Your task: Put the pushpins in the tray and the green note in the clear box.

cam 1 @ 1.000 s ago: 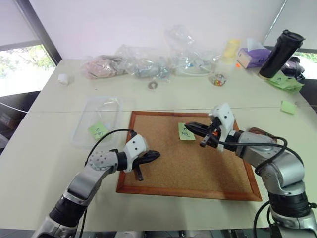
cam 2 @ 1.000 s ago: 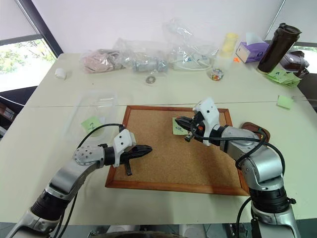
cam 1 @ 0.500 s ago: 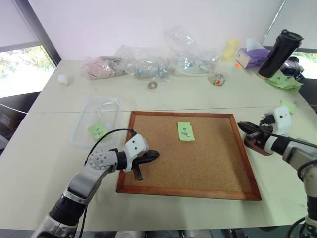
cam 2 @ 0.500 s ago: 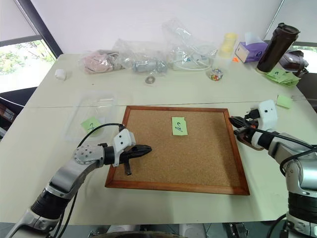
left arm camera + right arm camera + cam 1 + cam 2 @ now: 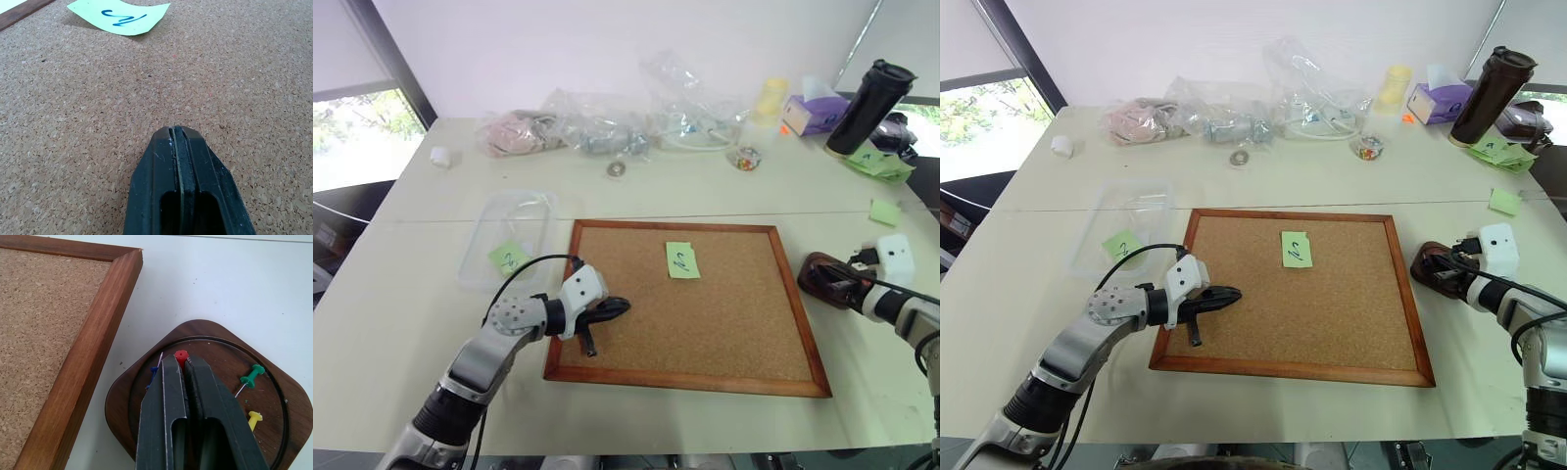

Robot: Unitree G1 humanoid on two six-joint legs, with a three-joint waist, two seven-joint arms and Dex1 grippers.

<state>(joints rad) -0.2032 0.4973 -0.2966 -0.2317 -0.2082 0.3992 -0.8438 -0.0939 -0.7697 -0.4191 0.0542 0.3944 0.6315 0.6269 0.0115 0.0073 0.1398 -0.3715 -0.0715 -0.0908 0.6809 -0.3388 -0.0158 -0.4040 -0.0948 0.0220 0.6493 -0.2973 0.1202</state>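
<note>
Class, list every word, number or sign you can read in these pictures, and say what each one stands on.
Note on the cork board: a blue handwritten squiggle, no readable word.
Note in the clear box: a dark scribble, too small to read.
Purple tissue box: print too blurred to read.
Nothing else carries readable text.

Pushpins [image 5: 252,377] in brown tray [image 5: 146,391]; scribbled green note [image 5: 681,260] on corkboard; clear box [image 5: 499,220] left.

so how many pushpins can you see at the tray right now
4: a red pin pinched at the right claw tips, green, yellow and blue lying in the tray. The claw may hide more.
</note>
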